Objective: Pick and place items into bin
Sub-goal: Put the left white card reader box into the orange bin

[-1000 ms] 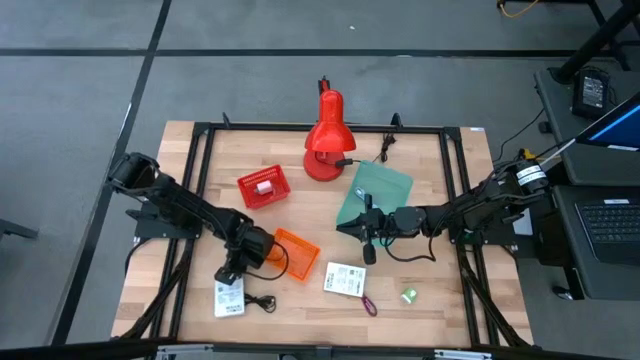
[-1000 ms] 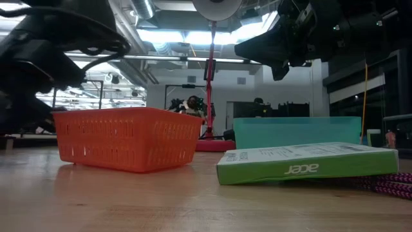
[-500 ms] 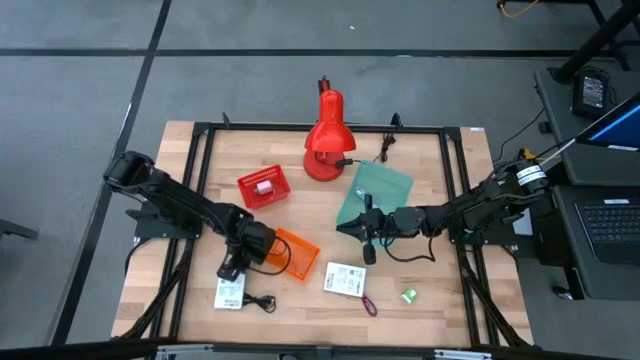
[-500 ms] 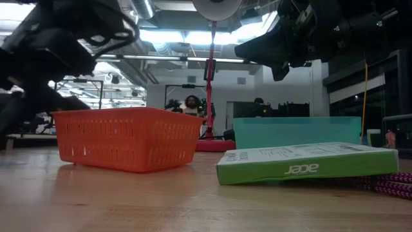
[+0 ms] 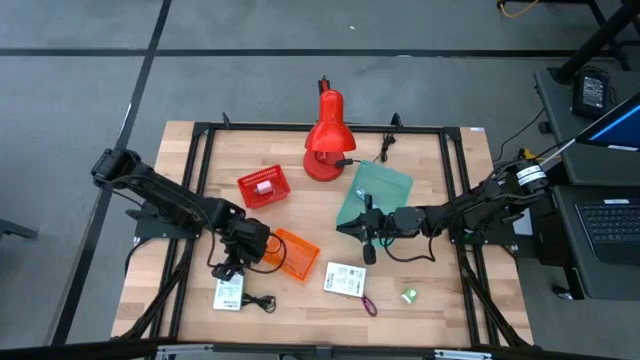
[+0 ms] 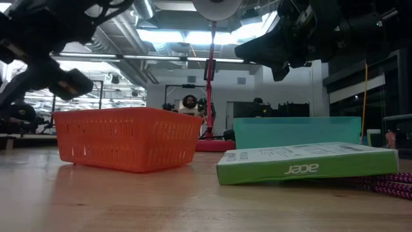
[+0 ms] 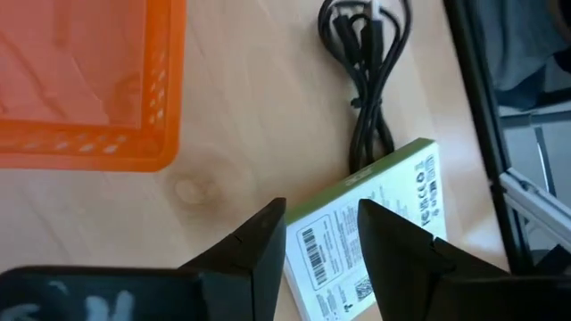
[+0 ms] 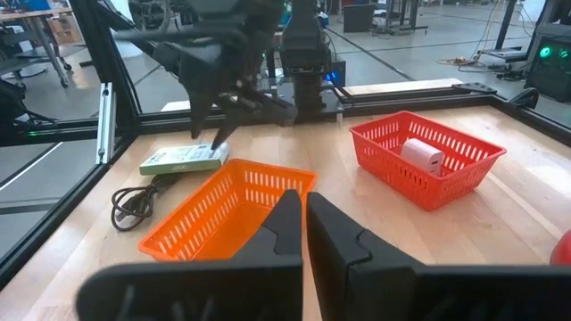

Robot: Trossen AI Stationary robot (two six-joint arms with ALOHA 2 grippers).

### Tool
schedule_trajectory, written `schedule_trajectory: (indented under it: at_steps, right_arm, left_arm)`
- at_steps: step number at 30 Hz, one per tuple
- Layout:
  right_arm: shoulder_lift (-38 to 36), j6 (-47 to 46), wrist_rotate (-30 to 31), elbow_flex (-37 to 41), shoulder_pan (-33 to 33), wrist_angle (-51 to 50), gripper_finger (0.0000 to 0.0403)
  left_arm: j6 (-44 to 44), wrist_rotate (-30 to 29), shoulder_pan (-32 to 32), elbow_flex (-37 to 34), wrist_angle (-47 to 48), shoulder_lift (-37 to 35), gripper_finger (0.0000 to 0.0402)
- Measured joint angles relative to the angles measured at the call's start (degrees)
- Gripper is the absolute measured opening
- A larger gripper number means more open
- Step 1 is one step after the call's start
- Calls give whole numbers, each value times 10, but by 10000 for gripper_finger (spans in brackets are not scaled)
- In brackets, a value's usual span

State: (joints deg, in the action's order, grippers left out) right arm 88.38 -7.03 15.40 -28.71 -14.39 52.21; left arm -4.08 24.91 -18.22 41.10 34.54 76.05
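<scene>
Tabletop: white card (image 7: 379,227) beneath left tool (image 7: 321,234).

Overhead and table-level views share orange basket (image 5: 296,254)

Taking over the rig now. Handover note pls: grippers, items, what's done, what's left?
Left gripper: open, over the green-edged white printed box, not gripping it.
Right gripper: shut, empty, at the teal tray's edge.
Done: one small white item in the red mesh basket. Orange mesh basket looks empty.
Left on table: that box, black coiled cable, second white printed card, purple strap, small green piece.
</scene>
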Motion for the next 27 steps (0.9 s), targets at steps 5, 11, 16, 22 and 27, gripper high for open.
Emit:
schedule_trajectory:
  at_steps: [5, 11, 16, 22, 27]
  right_arm:
    - [0, 0, 0, 0, 0, 0, 4]
    - [0, 0, 0, 0, 0, 0, 4]
    - [0, 0, 0, 0, 0, 0, 4]
    - [0, 0, 0, 0, 0, 0, 4]
    - [0, 0, 0, 0, 0, 0, 4]
  left_arm:
    - [-14, -6, 0, 0, 0, -15, 150]
    - [-28, -33, 0, 0, 0, -17, 155]
    - [-28, -36, 0, 0, 0, -17, 155]
    - [-28, -42, 0, 0, -1, -17, 155]
    - [-27, -85, 0, 0, -3, -17, 155]
